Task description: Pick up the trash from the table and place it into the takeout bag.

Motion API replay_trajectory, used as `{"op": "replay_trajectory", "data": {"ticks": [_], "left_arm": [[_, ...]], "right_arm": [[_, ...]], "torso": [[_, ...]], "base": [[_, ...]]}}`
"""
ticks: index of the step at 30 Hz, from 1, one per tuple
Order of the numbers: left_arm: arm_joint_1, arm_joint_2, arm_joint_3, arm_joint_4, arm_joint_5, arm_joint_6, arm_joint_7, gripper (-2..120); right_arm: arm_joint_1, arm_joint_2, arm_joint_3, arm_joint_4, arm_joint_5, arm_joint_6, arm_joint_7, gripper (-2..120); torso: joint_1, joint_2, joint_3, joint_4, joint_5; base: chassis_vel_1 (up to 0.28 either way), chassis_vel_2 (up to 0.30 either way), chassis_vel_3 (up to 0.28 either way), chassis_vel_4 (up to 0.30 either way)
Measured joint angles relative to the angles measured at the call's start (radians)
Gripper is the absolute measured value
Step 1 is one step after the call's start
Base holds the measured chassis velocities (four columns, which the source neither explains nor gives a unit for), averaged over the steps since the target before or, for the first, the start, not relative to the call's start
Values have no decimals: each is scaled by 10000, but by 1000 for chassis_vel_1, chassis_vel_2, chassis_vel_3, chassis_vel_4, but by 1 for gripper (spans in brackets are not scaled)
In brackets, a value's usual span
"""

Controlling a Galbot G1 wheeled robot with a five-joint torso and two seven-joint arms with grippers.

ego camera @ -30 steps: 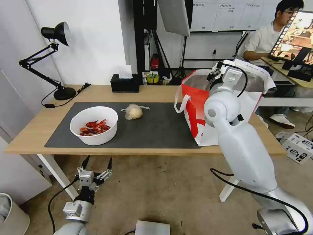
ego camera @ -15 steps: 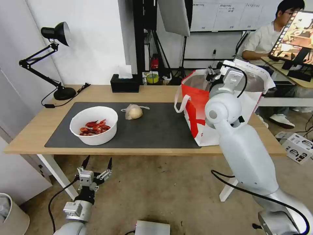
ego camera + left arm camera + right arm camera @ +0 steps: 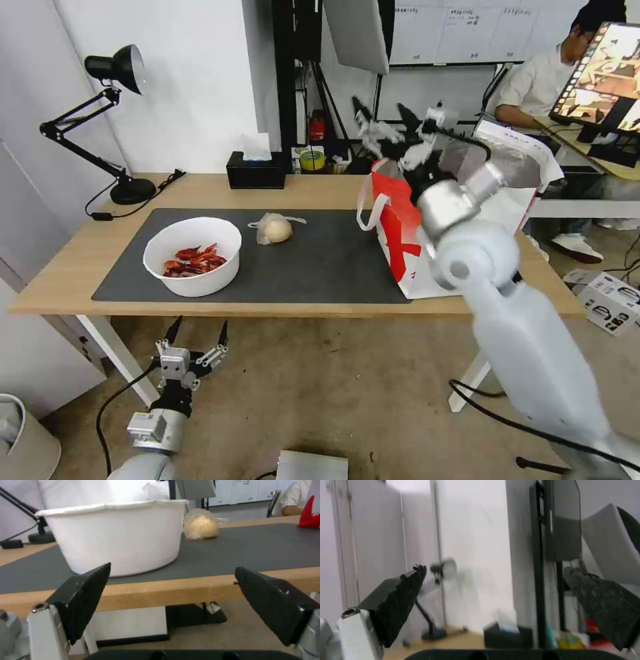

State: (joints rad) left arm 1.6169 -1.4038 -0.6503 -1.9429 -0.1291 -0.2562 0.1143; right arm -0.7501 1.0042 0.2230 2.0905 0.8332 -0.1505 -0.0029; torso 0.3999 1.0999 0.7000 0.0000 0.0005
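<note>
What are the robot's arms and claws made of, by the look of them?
Smooth, rounded white shells with silver-grey joint sections and thin black cables looping alongside. Each gripper, right gripper and left gripper, has two flat, pointed black fingers with textured pads, mounted on white and silver brackets.

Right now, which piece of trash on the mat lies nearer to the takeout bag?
The beige bun in its clear bag. It lies mid-mat, nearer the takeout bag, while the white bowl of crayfish shells stands farther left.
</note>
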Motion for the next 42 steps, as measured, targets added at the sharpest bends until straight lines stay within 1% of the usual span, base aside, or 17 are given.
{"op": "replay_trajectory", "data": {"ticks": [2, 3, 6, 7, 9, 10, 12, 14, 15, 17, 18, 19, 21, 23, 26, 34, 42], "left_arm": [[-7, 17, 4, 3, -2, -8, 0, 100], [-7, 17, 4, 3, -2, -8, 0, 100], [-31, -25, 41, 47, -6, -55, -4, 100], [-31, -25, 41, 47, -6, -55, -4, 100], [-69, -109, 118, 89, -5, -122, 2, 100], [-69, -109, 118, 89, -5, -122, 2, 100], [-71, -134, 123, 89, 1, -152, -3, 100], [-58, -146, 123, 86, 8, -166, 0, 100], [-58, -146, 123, 86, 8, -166, 0, 100], [-36, -149, 116, 76, 11, -170, 1, 100], [-34, -159, 114, 72, 16, -179, 1, 100], [-34, -159, 114, 72, 16, -179, 1, 100], [-21, -198, 105, 50, 23, -187, 0, 100], [-16, -211, 107, 44, 25, -188, 5, 100], [-26, -258, 113, 36, 41, -192, 3, 100], [-48, -308, 115, 68, 45, -208, 3, 100], [-90, -317, 111, 155, 46, -221, 4, 100]], "right_arm": [[-1224, -586, 562, 666, -464, -8, -138, 100], [-1224, -586, 562, 666, -464, -8, -138, 100], [-2687, -1007, 1211, 1370, -1351, -36, 135, 100], [-2687, -1007, 1211, 1370, -1351, -36, 135, 100], [-3797, -1158, 1840, 1791, -1874, -72, 564, 100], [-3797, -1158, 1840, 1791, -1874, -72, 564, 100], [-4760, -1083, 2294, 1931, -2447, 96, 760, 100], [-5626, -833, 2697, 1951, -3275, 598, 915, 100], [-5626, -833, 2697, 1951, -3275, 598, 915, 100], [-6245, -541, 2841, 1937, -3887, 1035, 1144, 100], [-6570, -327, 2852, 1860, -4302, 1357, 1304, 100], [-6570, -327, 2852, 1860, -4302, 1357, 1304, 100], [-7189, 177, 2809, 1642, -5022, 1883, 1544, 99], [-7372, 314, 2747, 1588, -5168, 1992, 1615, 99], [-8097, 849, 2260, 1175, -5987, 2778, 1807, 99], [-8847, 1369, 1687, 376, -6506, 3462, 2066, 100], [-8988, 1482, 1543, -131, -6732, 3702, 2127, 100]], "torso": [[0, 0, -1, -2, -4], [0, 0, -1, -2, -4], [-1, 1, -1, -1, 0], [-1, 1, -1, -1, 0], [-1, 1, -1, 1, -9], [-1, 1, -1, 1, -9], [0, 1, -1, -1, -2], [-1, 2, -1, -1, -5], [-1, 2, -1, -1, -5], [-1, 1, 0, -1, -5], [-1, 1, -1, 0, -6], [-1, 1, -1, 0, -6], [0, 2, 0, 0, -6], [-1, 1, -1, 0, -4], [-2, 2, -1, 1, -8], [-1, 0, 0, 0, -6], [0, 0, 0, 1, -6]], "base": [[0, 0, 0, 0], [0, 0, 0, 0], [0, 0, 0, 0], [0, 0, 0, 0], [0, 0, 0, 0], [0, 0, 0, 0], [0, 0, 0, 0], [0, 0, 0, 0], [0, 0, 0, 0], [0, 0, 0, 0], [0, 0, 0, 0], [0, 0, 0, 0], [0, 0, 0, 0], [0, 0, 0, 0], [0, 0, 0, 0], [0, 0, 0, 0], [0, 0, 0, 0]]}}
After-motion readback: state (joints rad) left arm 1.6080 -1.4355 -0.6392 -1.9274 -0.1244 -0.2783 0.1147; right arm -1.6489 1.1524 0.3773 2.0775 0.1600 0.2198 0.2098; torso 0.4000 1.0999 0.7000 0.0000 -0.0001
